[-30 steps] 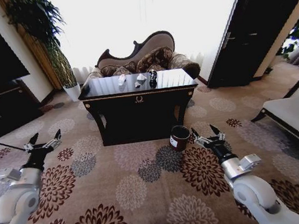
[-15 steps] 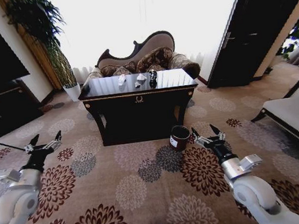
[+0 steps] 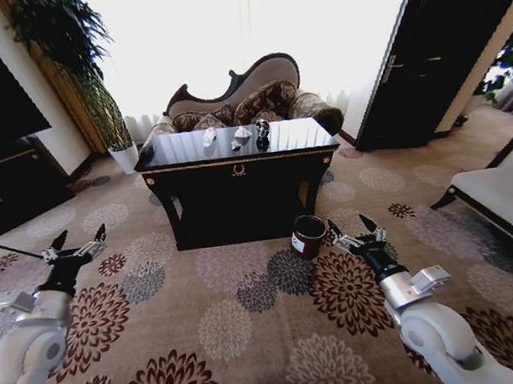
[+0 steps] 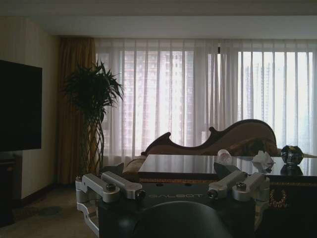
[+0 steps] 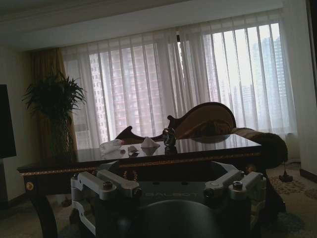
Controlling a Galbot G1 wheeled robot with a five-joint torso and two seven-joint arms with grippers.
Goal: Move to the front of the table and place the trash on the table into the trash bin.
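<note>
Crumpled white trash (image 3: 209, 136) sits around the table's (image 3: 235, 162) middle, so drive closer squarely, skirting the trash bin (image 3: 309, 236), left gripper (image 3: 74, 243) and right gripper (image 3: 353, 229) both spread empty.

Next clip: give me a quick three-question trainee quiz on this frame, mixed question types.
1. True or false: the trash bin stands on the table.
2. Which gripper is nearer the bin: A) left gripper B) right gripper?
3. Fill in: both grippers' fingers are ____.

Key: 1 false, the bin stands on the carpet by the table's front right leg. 2 B. 3 open.
</note>
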